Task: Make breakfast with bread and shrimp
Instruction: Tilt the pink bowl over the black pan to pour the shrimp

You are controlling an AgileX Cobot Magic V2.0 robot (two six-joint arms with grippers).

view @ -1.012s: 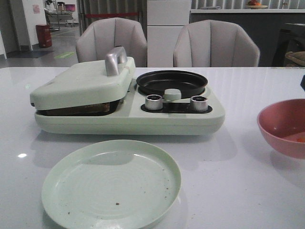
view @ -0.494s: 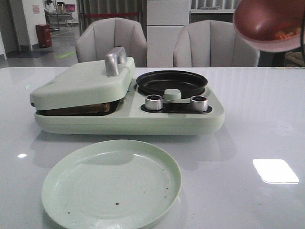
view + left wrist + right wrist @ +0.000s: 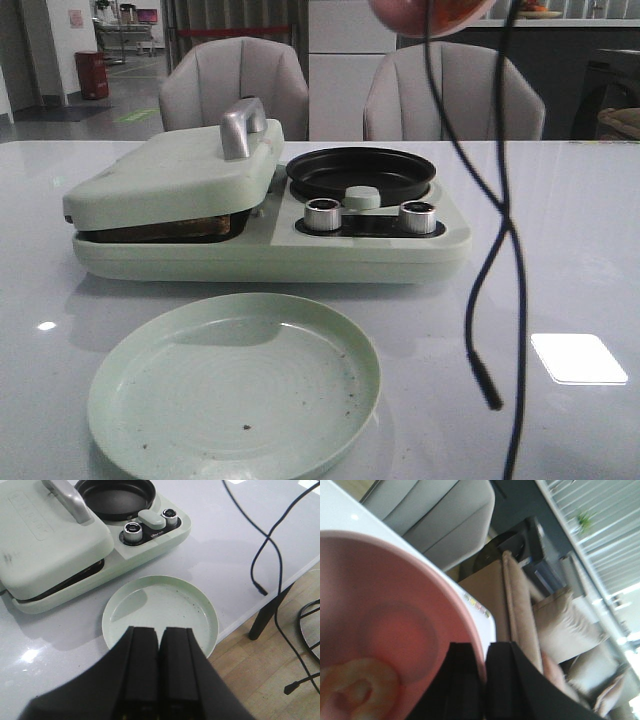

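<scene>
Glossy white desk (image 3: 560, 250) carries everything, w/ the pale green breakfast-maker appliance (image 3: 270, 225) across its middle: hinged sandwich-press lid w/ silver handle (image 3: 243, 126) lies down on the robot's left half, a dark brownish layer showing in the gap under it, prob. the bread (image 3: 160, 232), though can't confirm. On the appliance's right half sits the round black frying pan (image 3: 361, 174), nothing in it yet, two silver knobs (image 3: 323, 214) in front. Nearer the camera, round pale green plate (image 3: 235, 385), bare but for crumbs. Pink bowl (image 3: 380, 645) is lifted high, approx. over the pan, tilted, only its underside at the front view's top edge. Right end effector (image 3: 483, 680) is clamped on the bowl's rim, one finger inside, one outside. Inside the bowl lies the curved orange-pink shrimp (image 3: 357, 687), low against the wall. Left end effector (image 3: 160, 667) hangs above the plate's near edge, fingers pressed together, holding nothing. Judgement: bread stage looks done; shrimp not tipped into the pan yet, so cooking & plating remain. Black cables (image 3: 495, 230) dangle at the robot's right.
</scene>
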